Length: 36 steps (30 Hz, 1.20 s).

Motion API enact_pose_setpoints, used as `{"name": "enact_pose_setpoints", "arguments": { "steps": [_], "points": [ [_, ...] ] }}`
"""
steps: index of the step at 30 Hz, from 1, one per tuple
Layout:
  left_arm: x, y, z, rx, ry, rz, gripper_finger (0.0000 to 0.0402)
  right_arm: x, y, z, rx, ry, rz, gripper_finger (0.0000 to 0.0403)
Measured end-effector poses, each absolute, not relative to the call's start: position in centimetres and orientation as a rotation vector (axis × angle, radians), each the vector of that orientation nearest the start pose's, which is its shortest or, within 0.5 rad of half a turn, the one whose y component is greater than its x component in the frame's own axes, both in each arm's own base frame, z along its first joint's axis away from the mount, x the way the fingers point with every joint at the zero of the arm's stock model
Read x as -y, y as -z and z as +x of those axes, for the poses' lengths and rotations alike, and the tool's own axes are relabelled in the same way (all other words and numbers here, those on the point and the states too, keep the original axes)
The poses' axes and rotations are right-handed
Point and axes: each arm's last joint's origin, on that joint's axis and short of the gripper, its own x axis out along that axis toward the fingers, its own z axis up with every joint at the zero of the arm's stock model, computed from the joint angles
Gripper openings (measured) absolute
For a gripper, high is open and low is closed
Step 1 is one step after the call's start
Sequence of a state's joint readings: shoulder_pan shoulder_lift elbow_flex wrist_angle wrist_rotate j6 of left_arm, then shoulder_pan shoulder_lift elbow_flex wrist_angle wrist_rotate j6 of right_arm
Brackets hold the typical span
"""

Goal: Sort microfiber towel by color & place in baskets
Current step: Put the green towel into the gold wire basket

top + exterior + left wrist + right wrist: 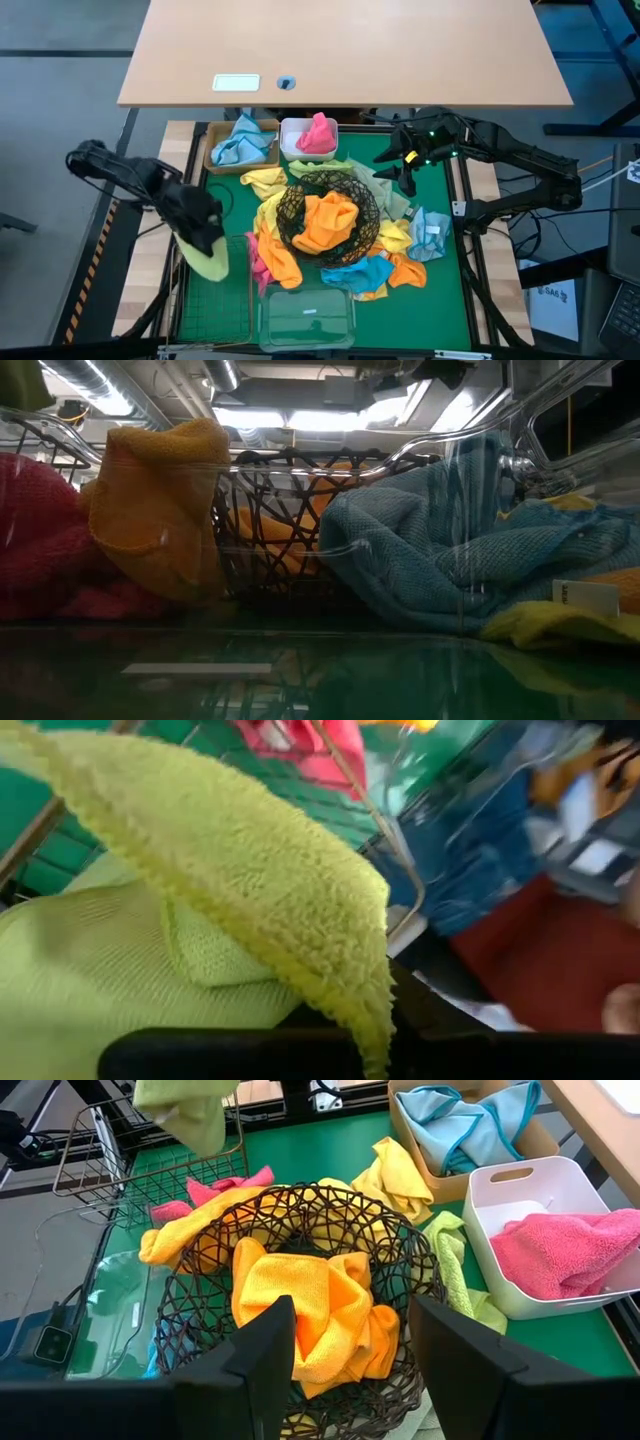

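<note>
Left gripper (203, 235) over green wire-mesh square basket (215, 300) at table's left front, clamped shut on lime-green microfiber towel (210, 262); towel draped down from fingers, hanging above basket's far-left corner. Same lime towel (230, 910) filling most of left wrist view, folded over fingers, basket wire (370, 815) beyond.

Right gripper (345, 1345) raised at table's right rear, above and behind round black wire bowl (328, 212); jaws half open, nothing between them. Fingers (262, 1350) framing bowl (300, 1270) in right wrist view.

Orange microfiber towel (328, 222) bunched inside black bowl. Light-blue towels (240, 142) in tan square tray (211, 150) at rear left. Pink towel (318, 135) in white plastic tub (292, 132) just beside tray. Clear plastic box (306, 318) at front centre, contents not discernible.

Loose towels around bowl on green mat (440, 290): yellow (262, 180) behind-left, orange (278, 255) front-left with pink (258, 262) beside it touching mesh basket's edge, blue (355, 275) in front, light-blue with white label (430, 232) at right, pale green (385, 190) behind-right.

Low view: orange towel (160, 500), black bowl wire (270, 520), blue towel (430, 550) seen through clear plastic.
</note>
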<state>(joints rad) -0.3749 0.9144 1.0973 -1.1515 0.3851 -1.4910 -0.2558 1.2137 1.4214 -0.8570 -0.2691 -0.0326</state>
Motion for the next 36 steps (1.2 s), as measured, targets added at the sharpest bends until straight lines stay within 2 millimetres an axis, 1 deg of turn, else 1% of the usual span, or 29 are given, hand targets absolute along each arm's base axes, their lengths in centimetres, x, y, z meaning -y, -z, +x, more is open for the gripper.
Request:
{"name": "enact_pose_setpoints", "arguments": {
  "steps": [5, 12, 15, 19, 22, 28, 30, 32, 34, 36],
  "points": [
    [8.3, -32.3, 14.6, -1.433, -0.218, -1.209, 0.0016, 5.1, -40.2, 22.6, -0.626, -0.023, 0.137, 0.0195],
    [10.2, -30.4, 16.2, -1.547, -0.308, -1.134, 0.0066, 5.1, -40.1, 22.5, -0.637, -0.023, 0.14, 0.0195],
    [10.7, -29.7, 16.7, -1.589, -0.385, -1.156, 0.0091, 5.1, -40.0, 22.4, -0.652, -0.027, 0.135, 0.0195],
    [11.4, -29.3, 16.9, -1.705, -0.374, -1.203, 0.0116, 5.1, -39.7, 22.6, -0.669, -0.05, 0.067, 0.0195],
    [11.9, -29.3, 16.8, -1.764, -0.366, -1.244, 0.0121, 5.4, -39.3, 23.3, -0.692, -0.035, 0.03, 0.0195],
    [12.5, -29.5, 16.3, -1.865, -0.486, -1.37, 0.012, 6.0, -37.9, 24.9, -0.764, 0.014, -0.017, 0.0195],
    [12.7, -29.5, 16.3, -1.875, -0.53, -1.403, 0.012, 6.1, -37.4, 25.3, -0.782, 0.012, -0.017, 0.0195],
    [12.8, -29.5, 16.3, -1.859, -0.527, -1.405, 0.012, 6.2, -37.1, 25.7, -0.795, 0.01, -0.013, 0.0195],
    [12.9, -29.5, 16.4, -1.807, -0.501, -1.376, 0.0119, 6.3, -36.9, 25.9, -0.805, 0.009, -0.011, 0.0195],
    [13.1, -29.5, 16.7, -1.72, -0.438, -1.325, 0.0119, 6.3, -36.7, 26.1, -0.811, 0.008, -0.01, 0.0195]
  ]
}}
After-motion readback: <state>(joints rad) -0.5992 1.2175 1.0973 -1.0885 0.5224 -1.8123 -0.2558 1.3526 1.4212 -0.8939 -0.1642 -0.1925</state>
